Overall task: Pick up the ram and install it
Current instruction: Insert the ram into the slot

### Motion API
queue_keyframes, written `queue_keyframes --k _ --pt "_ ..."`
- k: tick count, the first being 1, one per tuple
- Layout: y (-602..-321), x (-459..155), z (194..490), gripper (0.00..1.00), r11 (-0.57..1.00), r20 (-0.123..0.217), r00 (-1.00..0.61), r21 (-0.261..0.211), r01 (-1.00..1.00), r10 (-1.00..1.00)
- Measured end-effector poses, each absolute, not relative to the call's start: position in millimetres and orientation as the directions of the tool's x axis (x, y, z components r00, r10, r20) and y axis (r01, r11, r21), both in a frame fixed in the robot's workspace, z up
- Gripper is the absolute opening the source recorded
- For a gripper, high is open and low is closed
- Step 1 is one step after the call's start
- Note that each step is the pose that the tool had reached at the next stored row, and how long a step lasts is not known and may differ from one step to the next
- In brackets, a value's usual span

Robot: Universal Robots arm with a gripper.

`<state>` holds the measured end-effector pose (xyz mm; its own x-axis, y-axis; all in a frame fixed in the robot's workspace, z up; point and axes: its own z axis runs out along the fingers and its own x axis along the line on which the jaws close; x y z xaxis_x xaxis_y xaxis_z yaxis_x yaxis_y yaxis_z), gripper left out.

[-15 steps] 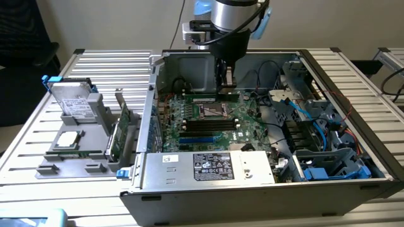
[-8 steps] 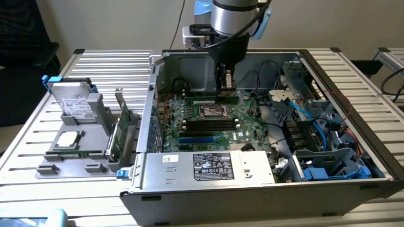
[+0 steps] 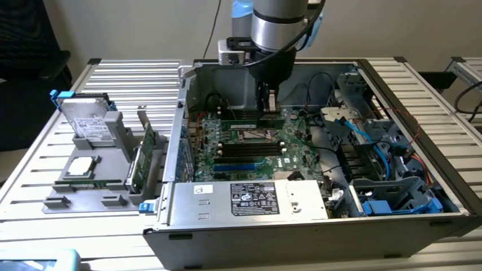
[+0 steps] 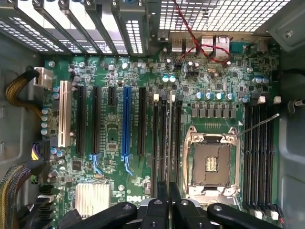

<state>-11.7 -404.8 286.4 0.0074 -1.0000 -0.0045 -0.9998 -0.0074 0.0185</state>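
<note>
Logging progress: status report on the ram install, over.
Gripper shut on ram. Ram edge-on, lined up along the slots beside the CPU socket; seating unclear. No obstruction seen.

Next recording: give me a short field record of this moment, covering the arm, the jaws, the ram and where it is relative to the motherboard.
setting: open computer case on a slatted table
arm: arm reaches down into the case
jaws: shut on the ram, seen edge-on in the wrist view
ram position: over the black memory slots beside the open CPU socket
seated: cannot tell
outside the case: hard drive in a grey holder, on the exterior view's left
</note>
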Motion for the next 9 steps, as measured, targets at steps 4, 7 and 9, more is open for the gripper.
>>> queue_keyframes --k 4,7,9 --pt "-404.8 -10.8 280.3 0.13 -0.007 -0.004 0.007 0.018 -1.000 -1.000" --pt "-404.8 -10.3 277.3 0.13 -0.007 0.001 0.007 0.019 -1.000 -1.000" --pt "-404.8 -10.2 275.3 0.13 -0.007 0.006 0.007 0.019 -1.000 -1.000"
